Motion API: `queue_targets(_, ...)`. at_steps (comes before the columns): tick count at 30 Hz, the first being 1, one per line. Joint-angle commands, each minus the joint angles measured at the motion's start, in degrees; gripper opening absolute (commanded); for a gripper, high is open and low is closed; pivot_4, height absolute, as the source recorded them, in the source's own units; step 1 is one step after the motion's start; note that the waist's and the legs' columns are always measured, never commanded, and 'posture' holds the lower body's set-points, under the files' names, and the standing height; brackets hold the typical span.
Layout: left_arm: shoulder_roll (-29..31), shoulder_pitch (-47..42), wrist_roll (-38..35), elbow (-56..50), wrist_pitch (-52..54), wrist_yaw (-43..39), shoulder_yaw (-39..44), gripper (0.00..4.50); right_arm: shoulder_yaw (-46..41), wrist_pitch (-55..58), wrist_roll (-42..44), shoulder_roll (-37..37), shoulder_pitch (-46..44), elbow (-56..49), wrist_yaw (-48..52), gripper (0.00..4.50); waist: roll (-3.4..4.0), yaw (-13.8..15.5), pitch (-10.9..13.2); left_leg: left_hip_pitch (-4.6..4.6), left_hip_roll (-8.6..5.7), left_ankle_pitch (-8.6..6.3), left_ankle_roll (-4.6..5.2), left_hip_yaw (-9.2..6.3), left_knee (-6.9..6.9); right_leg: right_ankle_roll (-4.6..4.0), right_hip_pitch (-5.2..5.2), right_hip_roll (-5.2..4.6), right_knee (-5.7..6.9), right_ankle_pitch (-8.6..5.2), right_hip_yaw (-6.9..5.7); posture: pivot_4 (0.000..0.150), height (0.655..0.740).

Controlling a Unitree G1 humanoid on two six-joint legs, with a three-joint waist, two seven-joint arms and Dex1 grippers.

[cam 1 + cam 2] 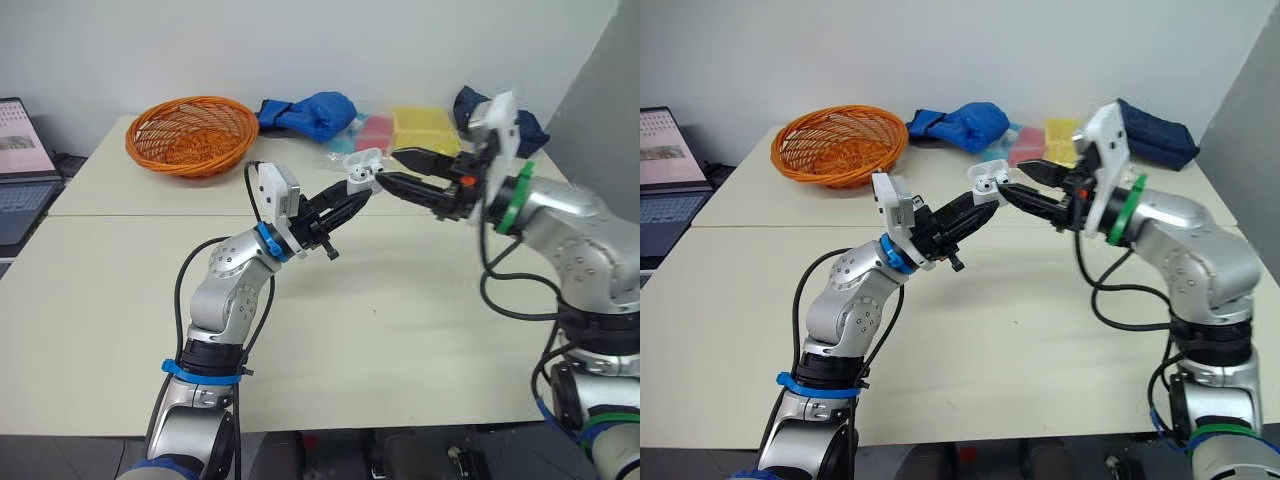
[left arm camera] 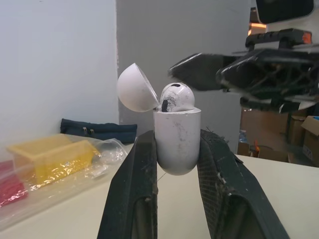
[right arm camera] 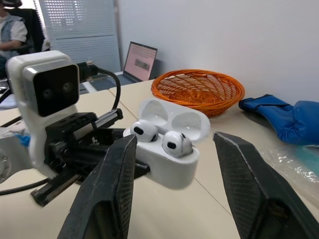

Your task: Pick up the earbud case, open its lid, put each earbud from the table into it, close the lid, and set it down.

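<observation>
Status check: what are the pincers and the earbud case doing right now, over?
Left pincer shut on earbud case, held above table. Lid open, both earbuds seated inside. Right pincer open, tips close to the case.

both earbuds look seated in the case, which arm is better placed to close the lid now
Right, most likely. The left gripper is shut on the earbud case, holding it above the table, so it cannot reach the lid. The right gripper is open, empty, and close beside that open lid.

The laptop (image 1: 20, 165) is cut off at the edge, and the earbuds (image 3: 144, 130) sit half hidden inside the earbud case (image 3: 169, 164).
</observation>
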Motion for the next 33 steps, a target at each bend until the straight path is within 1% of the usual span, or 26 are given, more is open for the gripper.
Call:
queue_targets(1,-0.2,-1.0,-0.7,-1.2,-0.9,-0.6,0.1,0.73,-0.8,-0.7,0.0,-4.1,-6.3,5.3,5.1,2.50,0.03,0.0,0.0,0.00,0.00,0.00,0.01,0.01,0.01,0.00,0.00,0.00,-0.01,0.00,0.01,0.150,0.7400)
queue_targets(3,-0.2,-1.1,-0.7,-0.8,-1.0,-0.9,0.0,0.73,0.4,-1.3,-1.3,-5.1,-10.1,9.8,6.5,2.50,0.08,-0.3,0.1,0.02,-0.01,0.00,0.01,0.13,0.01,0.03,-0.07,0.00,0.03,0.03,0.08,0.150,0.7400)
queue_targets(6,-0.4,-1.6,-0.7,-0.3,-1.2,-1.2,0.0,0.73,3.2,-3.0,-4.6,-3.5,-16.1,17.4,6.7,2.50,0.08,-0.5,0.0,0.08,0.04,-0.01,0.01,0.09,-0.02,0.00,-0.09,0.08,0.08,0.02,0.13,0.150,0.7400)
queue_targets(7,-0.6,-1.8,-0.7,-0.1,-1.3,-1.3,-0.1,0.73,4.6,-4.3,-6.1,-2.5,-17.4,19.8,6.9,2.34,0.08,-0.6,0.0,0.09,0.05,-0.01,0.01,0.03,-0.05,-0.02,-0.08,0.10,0.09,0.01,0.09,0.150,0.7400)
queue_targets(8,-0.5,-1.9,-0.3,-0.1,-1.7,-1.6,-0.4,0.73,6.5,-6.1,-8.7,-1.2,-18.9,22.5,6.2,2.15,0.08,-0.6,0.0,0.09,0.07,-0.01,0.01,0.01,-0.05,-0.03,-0.09,0.14,0.10,0.00,0.10,0.150,0.7400)
queue_targets(10,-0.5,-2.0,0.1,-0.2,-2.2,-2.1,-0.8,0.73,8.5,-7.2,-11.8,1.1,-21.1,26.3,4.7,1.57,0.08,-0.6,0.0,0.08,0.07,-0.01,0.02,0.00,-0.06,-0.03,-0.10,0.15,0.10,0.00,0.12,0.150,0.7400)
queue_targets(14,-0.2,-1.6,0.3,-1.2,-2.3,-2.5,-1.3,0.73,10.7,-9.9,-15.8,3.3,-22.1,29.7,5.1,0.06,0.10,-0.1,0.1,-0.06,0.05,-0.01,0.01,0.07,-0.05,-0.03,-0.16,0.08,0.05,0.00,0.11,0.150,0.7400)
queue_targets(19,0.0,-1.0,0.1,-2.4,-1.9,-2.4,-1.6,0.73,11.8,-11.4,-18.0,4.9,-22.9,32.0,7.1,0.02,0.10,0.1,0.1,-0.23,0.02,-0.02,0.02,0.13,-0.05,-0.03,-0.24,0.00,-0.06,0.01,0.10,0.150,0.7400)
queue_targets(21,0.2,-0.8,0.0,-2.6,-1.8,-2.3,-1.6,0.73,11.5,-9.6,-16.5,5.9,-23.6,31.8,9.2,0.02,0.10,0.1,0.1,-0.23,0.03,-0.03,0.04,0.13,-0.05,-0.03,-0.24,0.00,-0.06,0.00,0.10,0.150,0.7400)
queue_targets(25,0.3,-0.7,0.5,-2.4,-1.8,-2.1,-1.7,0.73,10.4,-5.2,-13.9,6.1,-23.6,28.2,11.5,0.02,0.12,0.0,0.1,-0.19,0.05,-0.03,0.05,0.09,-0.06,-0.02,-0.24,0.03,0.00,0.00,0.06,0.150,0.7400)
queue_targets(29,0.2,-0.9,0.6,-2.0,-2.0,-1.7,-1.5,0.73,11.6,-1.6,-12.0,2.9,-21.5,20.9,15.4,0.02,0.12,0.1,0.1,-0.19,0.04,-0.03,0.05,0.05,-0.04,0.01,-0.24,0.02,0.04,-0.02,0.04,0.150,0.7400)
queue_targets(33,0.0,-1.3,0.7,-1.5,-2.1,-1.7,-1.7,0.73,11.1,0.5,-11.1,1.6,-20.2,17.3,15.5,0.02,0.12,0.0,0.1,-0.18,0.03,-0.03,0.05,0.08,-0.03,0.02,-0.24,0.01,0.04,-0.02,0.07,0.150,0.7400)
